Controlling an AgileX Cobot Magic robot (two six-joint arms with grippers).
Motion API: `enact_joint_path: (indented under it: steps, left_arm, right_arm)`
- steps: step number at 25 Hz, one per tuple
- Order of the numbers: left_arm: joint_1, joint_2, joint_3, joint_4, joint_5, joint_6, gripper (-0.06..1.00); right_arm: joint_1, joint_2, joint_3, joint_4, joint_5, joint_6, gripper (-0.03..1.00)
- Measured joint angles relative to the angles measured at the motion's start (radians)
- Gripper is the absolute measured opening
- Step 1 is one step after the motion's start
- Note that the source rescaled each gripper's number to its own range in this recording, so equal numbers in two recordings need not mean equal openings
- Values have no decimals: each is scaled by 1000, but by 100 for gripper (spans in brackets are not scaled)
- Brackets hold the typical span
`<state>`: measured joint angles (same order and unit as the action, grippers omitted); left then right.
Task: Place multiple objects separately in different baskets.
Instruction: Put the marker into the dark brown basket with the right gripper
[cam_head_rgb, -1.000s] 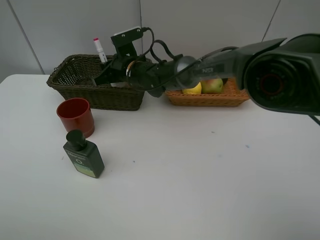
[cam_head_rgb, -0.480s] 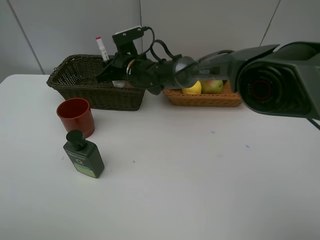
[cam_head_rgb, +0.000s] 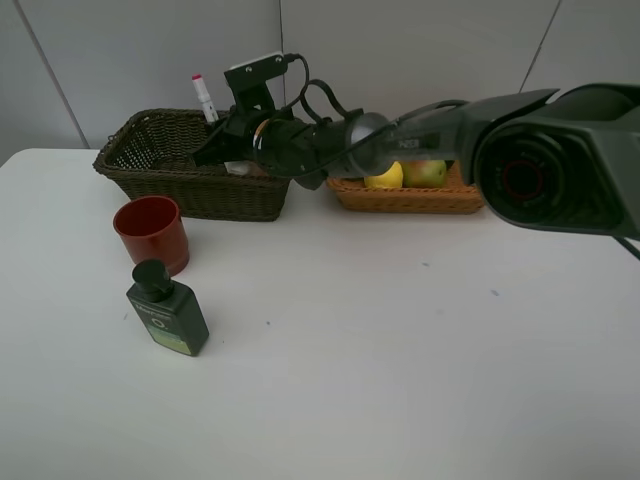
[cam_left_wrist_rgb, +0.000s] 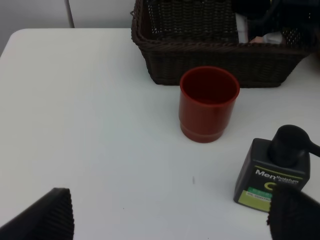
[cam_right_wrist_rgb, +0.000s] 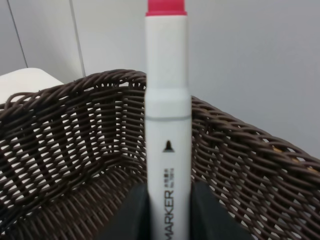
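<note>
R gripper (cam_right_wrist_rgb: 169, 207) is clenching a white cylindrical marker w/ pink-red cap (cam_right_wrist_rgb: 168, 125), holding it upright betw. two dark fingers (cam_right_wrist_rgb: 131, 212). The marker's lower end is being cut off by the frame edge. It is standing over the deep dark olive-brown wicker basket (cam_right_wrist_rgb: 75, 165). L gripper (cam_left_wrist_rgb: 172, 220) is hanging released, its finger pads showing only at the frame corners, nothing betw. them. In the high view the R arm is covering that basket's far right part. The wrist cam there is giving no sight of the table items. L wrist view is showing a pale pinkish item (cam_left_wrist_rgb: 260, 38) inside the basket, too hidden to identify. The red plastic cup (cam_head_rgb: 150, 232) is standing just beside the basket's front wall, w/ the dark green squarish bottle (cam_head_rgb: 167, 310) near it on the white table (cam_head_rgb: 400, 350). The shallow orange-tan wicker basket (cam_head_rgb: 415, 198) is holding a yellow lemon (cam_head_rgb: 385, 178) & a green-red apple (cam_head_rgb: 425, 170), both partly hidden.
</note>
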<state>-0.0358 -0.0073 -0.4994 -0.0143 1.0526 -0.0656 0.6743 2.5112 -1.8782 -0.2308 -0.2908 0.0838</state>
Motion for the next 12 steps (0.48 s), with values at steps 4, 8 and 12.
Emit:
enact_joint_path:
  steps: [4, 8, 12]
  left_arm:
    - [0, 0, 0, 0, 0, 0, 100]
    - [0, 0, 0, 0, 0, 0, 100]
    - [0, 0, 0, 0, 0, 0, 100]
  right_arm:
    - [0, 0, -6, 0, 36, 26, 6]
    - [0, -1, -10, 1, 48, 53, 55]
    - [0, -1, -10, 15, 36, 59, 94]
